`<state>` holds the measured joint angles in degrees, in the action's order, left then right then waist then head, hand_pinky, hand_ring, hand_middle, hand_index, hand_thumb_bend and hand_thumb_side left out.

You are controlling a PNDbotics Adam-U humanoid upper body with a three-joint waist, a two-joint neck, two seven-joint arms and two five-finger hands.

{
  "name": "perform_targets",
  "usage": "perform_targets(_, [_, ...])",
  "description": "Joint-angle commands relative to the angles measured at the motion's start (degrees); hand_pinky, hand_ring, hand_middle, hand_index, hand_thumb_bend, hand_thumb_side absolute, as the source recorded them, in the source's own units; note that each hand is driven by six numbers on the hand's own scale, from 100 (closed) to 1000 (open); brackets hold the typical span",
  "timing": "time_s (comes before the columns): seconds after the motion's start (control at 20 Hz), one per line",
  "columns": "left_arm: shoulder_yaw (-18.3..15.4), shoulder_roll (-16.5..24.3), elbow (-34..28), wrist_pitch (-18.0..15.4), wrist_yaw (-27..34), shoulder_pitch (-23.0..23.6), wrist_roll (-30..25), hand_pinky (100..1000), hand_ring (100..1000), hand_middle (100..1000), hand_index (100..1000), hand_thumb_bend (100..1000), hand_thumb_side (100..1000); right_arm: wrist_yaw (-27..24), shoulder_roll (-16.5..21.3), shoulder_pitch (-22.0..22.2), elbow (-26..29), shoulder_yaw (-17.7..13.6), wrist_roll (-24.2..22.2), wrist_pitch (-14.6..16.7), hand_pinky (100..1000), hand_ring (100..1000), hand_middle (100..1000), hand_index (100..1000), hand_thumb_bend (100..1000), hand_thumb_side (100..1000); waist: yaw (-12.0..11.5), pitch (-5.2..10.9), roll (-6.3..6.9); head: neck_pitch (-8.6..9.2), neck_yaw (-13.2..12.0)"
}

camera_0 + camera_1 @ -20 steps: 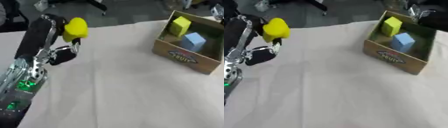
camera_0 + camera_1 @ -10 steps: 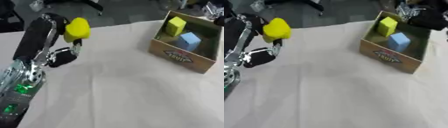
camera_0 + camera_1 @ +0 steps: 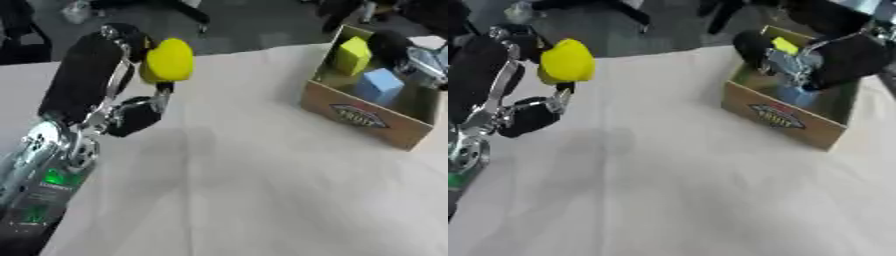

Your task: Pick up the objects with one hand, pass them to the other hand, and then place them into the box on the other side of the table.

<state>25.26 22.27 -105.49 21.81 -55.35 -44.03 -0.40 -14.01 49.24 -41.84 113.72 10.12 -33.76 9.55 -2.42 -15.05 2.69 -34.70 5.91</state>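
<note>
Pale cloth table (image 3: 262, 200), wide and bare up close. Low on the left, a silver and black arm (image 3: 44, 165) with a small green light (image 3: 54, 177) glowing on it. Higher up, the left hand (image 3: 136, 112), lifted off the table and wrapped round a soft-looking yellow thing (image 3: 168, 60), pinched between thumb and fingers. Well apart from it, on the right side of the table, a brown cardboard box (image 3: 367, 117), open on top. Inside, a yellow block (image 3: 353, 54) and a blue block (image 3: 381, 86), side by side. Right over the box, the right hand (image 3: 798, 62), dark and blurry. Open or closed: open. Far behind, a dark floor (image 3: 262, 25).

Likely step right now: yellow thing up in the air, ready for the pass across. Not yet handed over.

What could go wrong:
- A drop onto the cloth at the swap, from a let-go too soon or a grab too late.
- A bump between the two hands, from a meeting too fast in the middle.
- A knock on the box wall, from a right hand so close to it.
- A bounce out of the box, with two blocks already taking up room.

On the front of the box, a diamond-shaped label (image 3: 360, 118) with pale letters. Blurry, but it reads FRUIT.
</note>
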Motion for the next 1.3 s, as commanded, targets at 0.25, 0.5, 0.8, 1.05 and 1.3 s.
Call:
perform_targets(0.25, [-1.12,0.89,-2.26,-3.92,-7.3,-0.55,1.04,633,568,490,529,100,100,-4.9,-2.75,-3.61,0.87,3.03,-6.06,-6.59,983,683,762,885,100,689,-0.01,2.33,-0.72,0.25,-0.34])
perform_targets(0.5, [-1.26,0.77,-3.32,-5.8,-10.28,-0.48,2.28,643,574,495,531,100,100,-6.64,-6.1,-5.91,0.87,4.49,-7.27,-12.46,992,692,776,907,100,712,0.03,2.54,-0.74,0.42,-0.39])
perform_targets(0.8, [-1.21,0.68,-3.66,-7.39,-13.22,0.08,3.71,653,579,498,534,100,100,-3.16,-10.06,-7.32,0.61,5.14,-5.65,-17.6,1000,729,797,928,100,679,0.37,2.81,-1.14,0.51,-1.18])
perform_targets(1.05, [-0.87,0.74,-3.32,-9.49,-15.89,0.99,5.6,662,583,502,536,100,100,1.42,-13.88,-8.88,-3.45,6.89,-6.3,-19.33,1000,738,798,927,100,655,0.82,3.15,-1.61,0.03,-1.6])
perform_targets(1.3, [-0.71,0.65,-2.41,-10.08,-16.8,1.87,8.32,659,581,500,535,100,100,5.74,-17.26,-10.35,-9.87,8.34,-7.99,-18.45,1000,741,794,921,100,611,0.91,3.41,-1.82,0.04,-1.64])
